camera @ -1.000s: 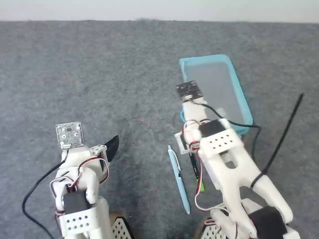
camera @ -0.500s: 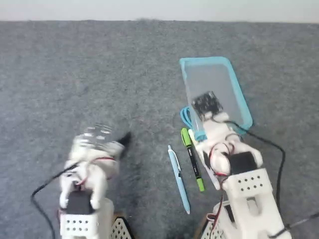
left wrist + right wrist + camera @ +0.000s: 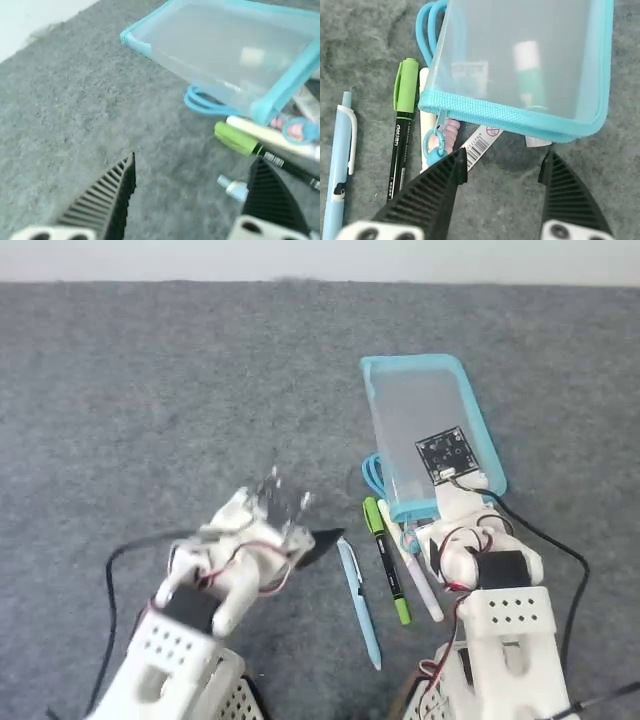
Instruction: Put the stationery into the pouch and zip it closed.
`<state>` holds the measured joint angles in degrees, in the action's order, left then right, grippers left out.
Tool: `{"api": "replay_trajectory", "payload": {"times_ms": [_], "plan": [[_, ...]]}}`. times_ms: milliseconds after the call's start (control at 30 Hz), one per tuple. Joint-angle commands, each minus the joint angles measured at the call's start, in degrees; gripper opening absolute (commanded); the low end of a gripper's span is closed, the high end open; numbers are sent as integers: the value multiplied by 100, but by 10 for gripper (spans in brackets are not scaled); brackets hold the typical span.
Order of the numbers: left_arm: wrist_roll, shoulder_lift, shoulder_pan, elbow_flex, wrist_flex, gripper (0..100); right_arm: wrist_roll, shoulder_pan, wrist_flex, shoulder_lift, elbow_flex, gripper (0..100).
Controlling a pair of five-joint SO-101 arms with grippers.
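A translucent pouch with blue trim lies flat on grey felt, with a white and green stick under it. Beside its near end lie a blue pen, a green-capped black marker and a white pen. My left gripper is open, low over the felt just short of the blue pen and the marker. My right gripper is open above the pouch's near edge, close to the blue zipper pull.
A blue carry loop sticks out from the pouch's near corner. A pink item and a barcode label peek out under the pouch edge. Open grey felt stretches to the left and back.
My left arm has swung right and forward toward the pens. The right arm has shifted right at the pouch's near end, uncovering more of the white pen.
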<state>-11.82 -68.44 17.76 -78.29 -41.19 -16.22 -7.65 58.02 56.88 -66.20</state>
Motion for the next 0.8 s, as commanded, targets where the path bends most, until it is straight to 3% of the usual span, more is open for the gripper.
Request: {"api": "replay_trajectory", "payload": {"times_ms": [0,267,767], "plan": [[343,2400,422,1446,686,340,-79,110,-295,-418,70,237],[624,5556,1143,2659,1697,340,211,523,-426,-1587,598,237],[651,6778,1073,3846,1723,338,229,593,-593,-2308,835,237]]}}
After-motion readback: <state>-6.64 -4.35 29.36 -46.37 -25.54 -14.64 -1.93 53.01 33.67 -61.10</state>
